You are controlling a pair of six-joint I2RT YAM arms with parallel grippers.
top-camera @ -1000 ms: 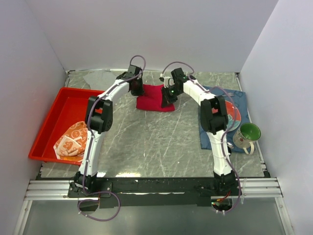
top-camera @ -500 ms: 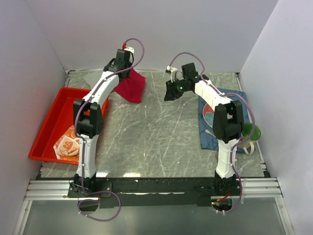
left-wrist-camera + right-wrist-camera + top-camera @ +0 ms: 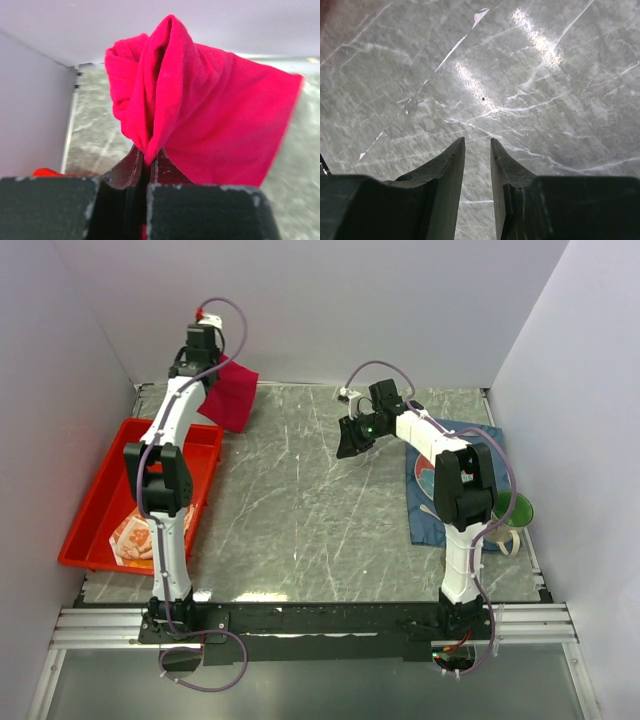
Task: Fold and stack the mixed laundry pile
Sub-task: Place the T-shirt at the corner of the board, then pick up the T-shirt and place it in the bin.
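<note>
**Left arm and shirt.** The left arm (image 3: pixel 168 435) is shown stretched almost straight toward the far left corner of the table (image 3: pixel 300 510), with the wrist raised high against the back wall. The left gripper (image 3: pixel 148 159) is clamped on a bunched fold of the crimson shirt (image 3: pixel 200 125). The shirt is held clear of the table and hangs from the fingers, near the far right corner of the red tray (image 3: pixel 100 500) in the top view.

**Right arm.** The right arm (image 3: pixel 440 445) is bent at the elbow, its forearm reaching leftward over the far middle of the table. The right gripper (image 3: pixel 477 144) is pointed down at bare marble. Its jaws are parted by a narrow gap and nothing is held between them.

**Patterned cloth.** The orange-and-white patterned cloth (image 3: pixel 143 530) lies in the near end of the tray, partly hidden by the left arm.
</note>
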